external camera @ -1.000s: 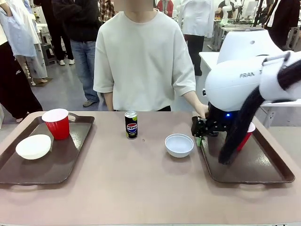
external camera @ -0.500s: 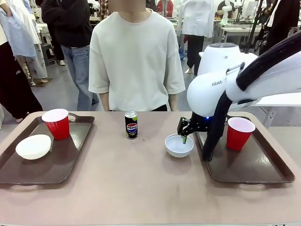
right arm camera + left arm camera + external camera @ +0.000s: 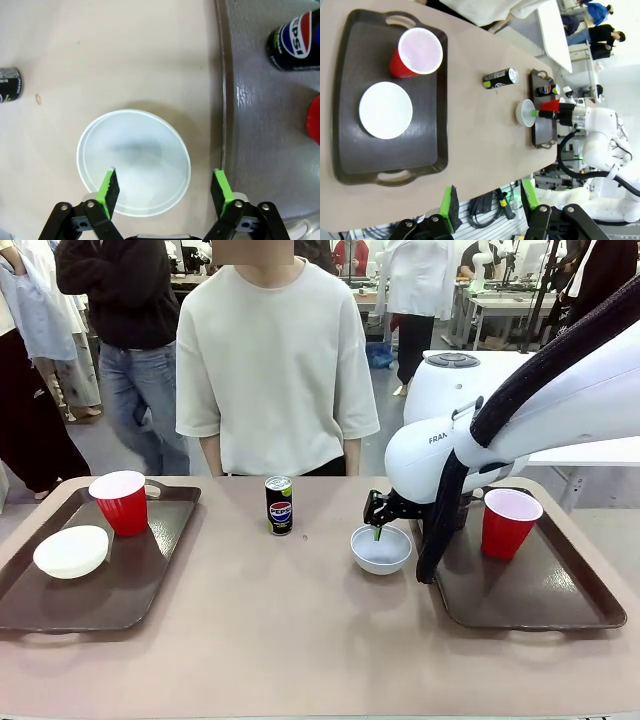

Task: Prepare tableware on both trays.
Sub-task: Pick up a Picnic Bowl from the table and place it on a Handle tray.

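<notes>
My right pincer [image 3: 165,189], jaws apart, straddles the rim of the white bowl [image 3: 134,160] beside the right tray [image 3: 270,125]; positioned, I judge, to pinch and shift it aboard

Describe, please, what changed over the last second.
The right gripper swung left from the right tray and is now open over the white bowl on the table. The person's hand left that tray. The Pepsi can, the left tray and its red cup and bowl stayed put.
</notes>
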Action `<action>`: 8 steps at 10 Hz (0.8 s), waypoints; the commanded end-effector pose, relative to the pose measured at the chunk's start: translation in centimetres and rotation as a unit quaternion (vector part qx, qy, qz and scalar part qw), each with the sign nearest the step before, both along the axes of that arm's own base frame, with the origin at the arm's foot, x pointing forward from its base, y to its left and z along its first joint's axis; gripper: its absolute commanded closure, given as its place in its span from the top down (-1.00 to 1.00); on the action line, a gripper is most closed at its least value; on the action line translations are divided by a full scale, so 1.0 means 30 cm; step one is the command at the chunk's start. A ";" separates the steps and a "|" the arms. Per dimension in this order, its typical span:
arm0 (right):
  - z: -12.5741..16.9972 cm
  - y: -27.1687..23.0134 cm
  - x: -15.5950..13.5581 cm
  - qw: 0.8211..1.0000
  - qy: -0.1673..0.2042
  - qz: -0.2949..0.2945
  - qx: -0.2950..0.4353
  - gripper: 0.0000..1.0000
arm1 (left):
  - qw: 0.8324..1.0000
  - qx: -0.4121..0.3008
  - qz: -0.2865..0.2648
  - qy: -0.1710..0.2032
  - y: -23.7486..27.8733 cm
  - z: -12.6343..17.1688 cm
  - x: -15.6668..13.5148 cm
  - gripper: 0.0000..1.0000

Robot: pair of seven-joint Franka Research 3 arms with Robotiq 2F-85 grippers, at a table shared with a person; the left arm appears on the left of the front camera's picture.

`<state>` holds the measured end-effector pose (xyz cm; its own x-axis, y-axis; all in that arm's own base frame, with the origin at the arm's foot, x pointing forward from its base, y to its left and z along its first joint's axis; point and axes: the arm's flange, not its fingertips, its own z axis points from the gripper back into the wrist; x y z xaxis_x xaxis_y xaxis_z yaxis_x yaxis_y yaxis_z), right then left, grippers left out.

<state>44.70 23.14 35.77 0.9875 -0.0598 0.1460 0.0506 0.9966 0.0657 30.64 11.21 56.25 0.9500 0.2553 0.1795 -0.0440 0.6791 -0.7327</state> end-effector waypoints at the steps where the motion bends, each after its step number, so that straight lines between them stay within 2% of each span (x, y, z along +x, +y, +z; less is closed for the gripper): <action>1: -0.022 0.003 0.024 1.000 -0.013 0.000 -0.010 -0.20 | 1.000 0.002 -0.002 -0.003 0.003 0.003 -0.004 0.34; 2: -0.033 0.000 0.026 1.000 -0.008 0.001 -0.007 -0.48 | 1.000 0.002 -0.002 -0.003 0.003 0.003 -0.004 0.34; 3: -0.040 -0.003 0.028 1.000 -0.007 0.002 -0.006 -1.00 | 1.000 0.002 -0.002 -0.003 0.003 0.003 -0.004 0.34; 5: -0.052 -0.011 0.029 1.000 -0.003 0.004 -0.003 -1.00 | 1.000 0.002 -0.002 -0.003 0.003 0.003 -0.004 0.34; 6: -0.053 -0.010 0.024 1.000 -0.001 0.006 -0.002 -0.93 | 1.000 0.002 -0.002 -0.003 0.003 0.003 -0.004 0.34; 8: -0.057 -0.010 0.020 1.000 -0.001 0.009 -0.002 -1.00 | 1.000 0.002 -0.002 -0.003 0.003 0.003 -0.004 0.34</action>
